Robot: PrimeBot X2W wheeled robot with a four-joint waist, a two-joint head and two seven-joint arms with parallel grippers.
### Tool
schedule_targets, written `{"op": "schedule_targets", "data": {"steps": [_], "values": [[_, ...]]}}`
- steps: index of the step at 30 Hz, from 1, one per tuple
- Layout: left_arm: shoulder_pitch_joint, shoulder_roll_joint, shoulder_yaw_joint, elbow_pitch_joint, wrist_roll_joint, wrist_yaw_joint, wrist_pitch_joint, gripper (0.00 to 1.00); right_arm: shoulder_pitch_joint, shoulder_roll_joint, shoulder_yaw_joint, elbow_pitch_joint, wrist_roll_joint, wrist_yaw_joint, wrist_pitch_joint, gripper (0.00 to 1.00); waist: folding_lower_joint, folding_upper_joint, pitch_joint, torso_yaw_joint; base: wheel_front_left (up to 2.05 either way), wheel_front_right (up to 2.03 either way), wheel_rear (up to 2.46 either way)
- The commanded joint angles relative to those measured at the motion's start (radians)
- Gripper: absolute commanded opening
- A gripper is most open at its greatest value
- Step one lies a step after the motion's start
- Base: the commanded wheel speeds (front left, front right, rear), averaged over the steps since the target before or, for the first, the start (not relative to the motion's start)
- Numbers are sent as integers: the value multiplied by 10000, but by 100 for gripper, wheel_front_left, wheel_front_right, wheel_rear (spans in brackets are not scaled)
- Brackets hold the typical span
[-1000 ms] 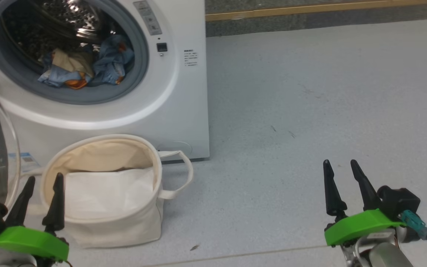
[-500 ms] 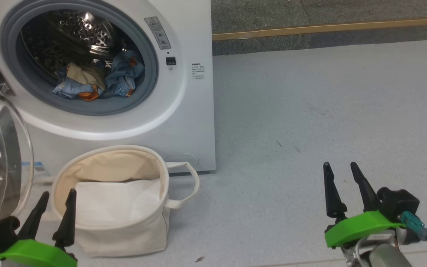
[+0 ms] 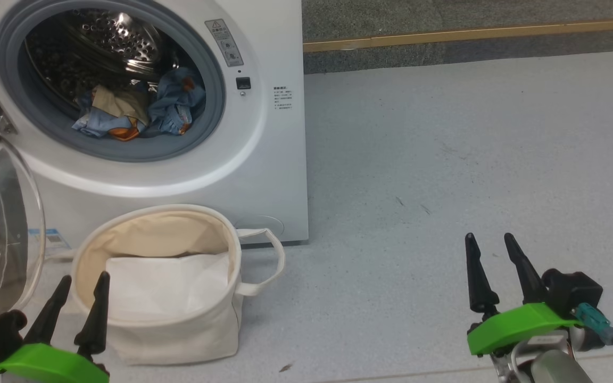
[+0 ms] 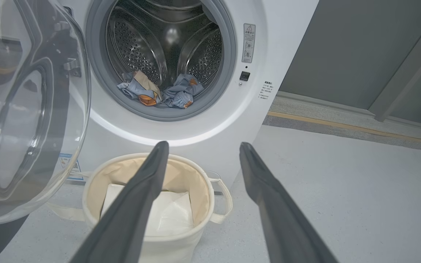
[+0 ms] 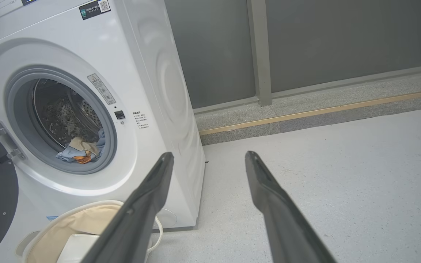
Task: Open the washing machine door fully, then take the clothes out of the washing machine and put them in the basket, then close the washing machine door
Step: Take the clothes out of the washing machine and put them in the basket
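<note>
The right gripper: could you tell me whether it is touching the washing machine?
Apart. The head view shows bare floor between the open right gripper and the washing machine.

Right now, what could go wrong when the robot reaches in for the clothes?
The washing machine door hangs open beside the left pincer, so that arm might bump it while reaching. The clothes lie bunched in the drum, so one grab may lift only part and drop the rest on the floor. The basket is soft and stands just below the drum; an arm could knock it.
</note>
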Motion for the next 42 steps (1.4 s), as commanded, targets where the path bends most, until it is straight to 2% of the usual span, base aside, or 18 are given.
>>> {"op": "schedule_targets", "data": {"steps": [1, 15, 28, 42], "values": [[-594, 436, 404, -240, -100, -51, -72, 100, -370, -56, 191, -318, 37, 8, -124, 100, 0, 0, 8, -1, 0, 0, 0], [-794, 457, 241, -14, -168, -90, -193, 100, -455, -21, 255, -247, 81, 8, -124, 100, 0, 0, 78, 22, 0, 0, 0], [-848, 614, -37, -9, -632, -241, 141, 100, -468, 10, 266, -225, 93, 8, -124, 100, 0, 0, 117, 42, 2, -4, 2], [-934, 727, -61, -38, -788, -188, 138, 100, -422, 54, 236, -170, 118, 8, -124, 100, 0, 0, 205, 56, 103, -140, 37]]}}
